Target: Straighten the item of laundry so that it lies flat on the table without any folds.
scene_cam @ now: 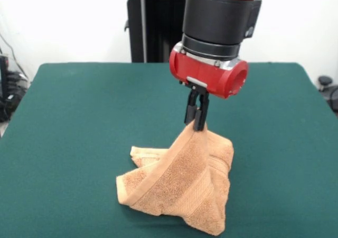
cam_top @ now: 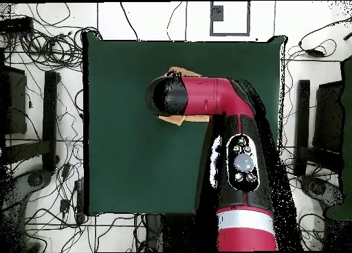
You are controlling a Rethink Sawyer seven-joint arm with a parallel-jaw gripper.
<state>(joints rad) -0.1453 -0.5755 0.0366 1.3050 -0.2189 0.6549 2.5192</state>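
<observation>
The orange-tan terry towel (scene_cam: 185, 185) is pulled up into a tent shape on the dark green table (scene_cam: 68, 143). Its peak hangs from my gripper (scene_cam: 197, 122), whose black fingers are shut on the towel's top edge. The lower part rests crumpled on the table near the front edge, with a woven border band running down its left side. In the overhead view the arm covers most of the towel (cam_top: 180, 119); only small tan bits show around the wrist, and the gripper is hidden there.
The robot's black pedestal (scene_cam: 153, 26) stands at the table's far side. Cables and dark stands (cam_top: 41, 119) lie on the floor around the table (cam_top: 124, 147) in the overhead view.
</observation>
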